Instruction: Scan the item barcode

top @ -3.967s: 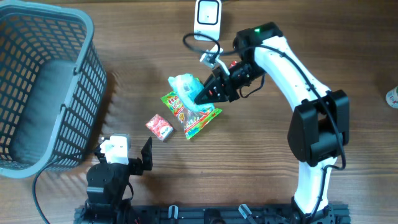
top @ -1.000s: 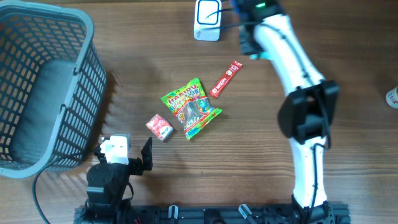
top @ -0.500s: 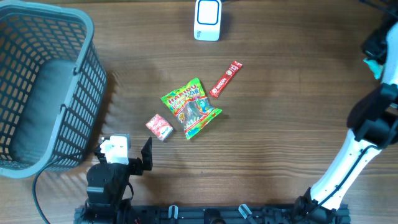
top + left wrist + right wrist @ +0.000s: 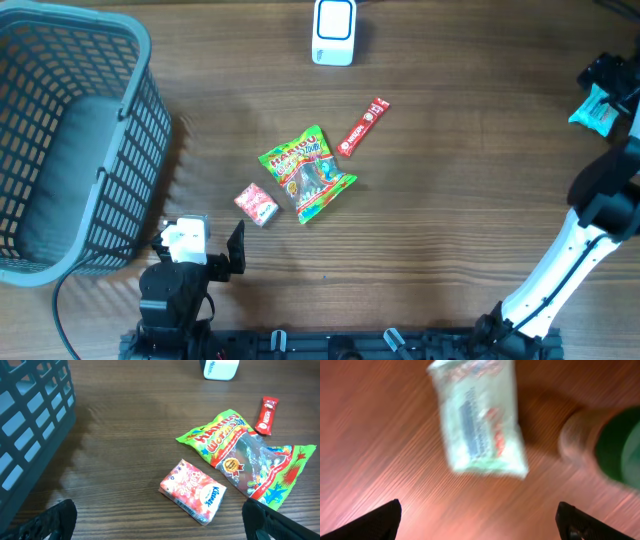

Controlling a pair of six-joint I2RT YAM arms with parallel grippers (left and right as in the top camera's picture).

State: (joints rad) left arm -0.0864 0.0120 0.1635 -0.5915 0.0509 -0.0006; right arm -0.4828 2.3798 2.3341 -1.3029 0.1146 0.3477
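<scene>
Pale teal packet (image 4: 479, 420), blurred, seemingly lying flat, far right

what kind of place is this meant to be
Probably a mock shop checkout set up on a wooden table, not a real store. The clues are a white barcode scanner, a grey shopping basket, and packaged goods such as a Haribo worms bag and a Kleenex pack.

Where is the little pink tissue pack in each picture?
Overhead: the pink tissue pack lies left of centre, down-left of the gummy bag.
Left wrist: it sits low in the middle, left of the gummy bag.
Right wrist: not in it; only a blurry pale packet shows.
Shared landmark: the gummy bag, seen in the overhead and left wrist views.
</scene>
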